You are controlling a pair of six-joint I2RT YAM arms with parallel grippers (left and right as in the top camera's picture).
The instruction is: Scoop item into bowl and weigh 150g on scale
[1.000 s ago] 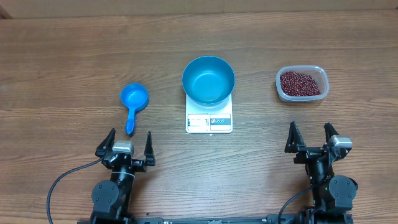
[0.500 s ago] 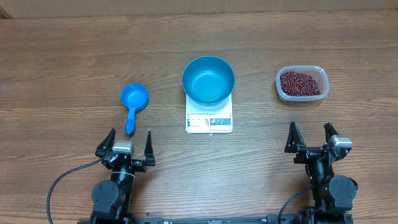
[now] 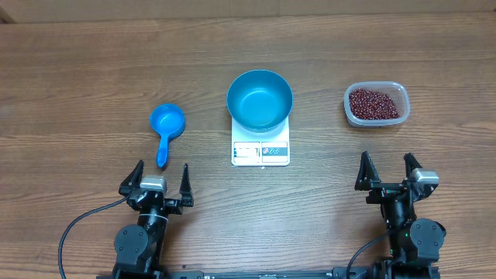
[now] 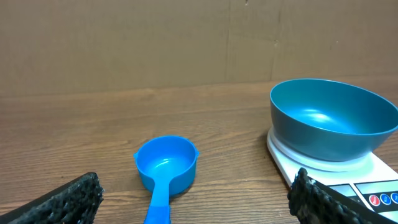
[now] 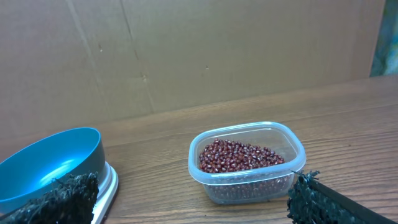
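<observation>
None of the scooping is done, by your views. Your left gripper hangs wide open and empty near the scoop. The bowl sits bare on the scale, and all the beans lie in the tub. Your right gripper gapes empty too. Your left wrist view misses the tub; your right wrist view misses the scoop.
</observation>
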